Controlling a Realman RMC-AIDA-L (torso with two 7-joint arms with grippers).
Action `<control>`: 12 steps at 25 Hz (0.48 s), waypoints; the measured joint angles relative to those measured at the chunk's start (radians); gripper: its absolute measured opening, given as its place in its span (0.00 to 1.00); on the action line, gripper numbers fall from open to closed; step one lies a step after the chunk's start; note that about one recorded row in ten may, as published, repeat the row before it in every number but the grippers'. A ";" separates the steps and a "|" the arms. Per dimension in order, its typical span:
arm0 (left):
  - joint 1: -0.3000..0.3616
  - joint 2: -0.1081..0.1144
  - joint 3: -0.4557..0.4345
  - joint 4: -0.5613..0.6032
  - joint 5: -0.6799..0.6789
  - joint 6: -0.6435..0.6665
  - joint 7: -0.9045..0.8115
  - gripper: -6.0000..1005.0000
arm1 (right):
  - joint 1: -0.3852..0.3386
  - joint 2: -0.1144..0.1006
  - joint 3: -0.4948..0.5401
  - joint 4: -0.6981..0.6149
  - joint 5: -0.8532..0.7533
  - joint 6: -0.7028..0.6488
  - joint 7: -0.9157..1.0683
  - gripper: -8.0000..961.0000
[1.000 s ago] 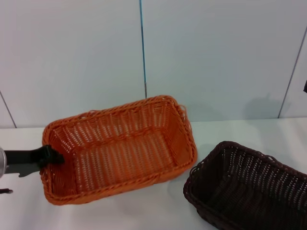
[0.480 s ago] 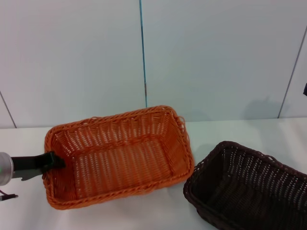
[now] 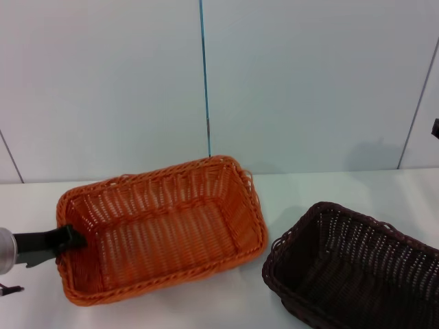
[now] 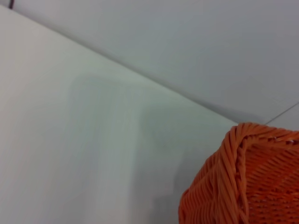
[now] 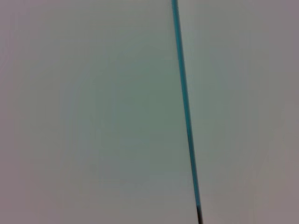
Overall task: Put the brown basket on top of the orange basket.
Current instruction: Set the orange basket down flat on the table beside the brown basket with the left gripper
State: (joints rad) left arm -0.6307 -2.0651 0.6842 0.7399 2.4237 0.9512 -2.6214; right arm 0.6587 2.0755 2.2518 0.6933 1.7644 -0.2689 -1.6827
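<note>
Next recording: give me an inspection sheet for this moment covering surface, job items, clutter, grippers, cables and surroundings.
Surface: white tabletop, only the brown basket on it, the orange one held up off it.
Job items: bright orange rectangular woven wicker basket at the robot's left, open side up, nothing in it; dark brown rectangular woven wicker basket at the right, apart from the orange one, not stacked.
Clutter: nothing seen.
Grippers: left gripper at the orange basket's left end wall, jaws closed over its rim; right gripper not seen, only a dark sliver at the head view's right edge.
Cables: a thin dark piece at the left edge below the left arm; cannot tell what it is.
Surroundings: pale wall panels with a blue vertical seam.
</note>
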 joint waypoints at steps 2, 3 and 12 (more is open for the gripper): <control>0.000 0.000 0.000 -0.012 0.000 -0.006 0.001 0.13 | 0.000 0.000 0.000 0.000 0.000 -0.002 0.000 0.66; 0.001 -0.001 0.000 -0.017 0.000 -0.007 0.001 0.13 | 0.000 0.000 0.000 0.000 0.000 -0.003 0.000 0.66; 0.003 -0.009 0.000 -0.043 0.003 0.001 0.004 0.14 | 0.001 0.000 0.000 0.000 -0.001 0.000 0.000 0.65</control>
State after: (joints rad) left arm -0.6273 -2.0737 0.6841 0.6971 2.4268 0.9522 -2.6178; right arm 0.6596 2.0754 2.2518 0.6935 1.7639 -0.2693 -1.6828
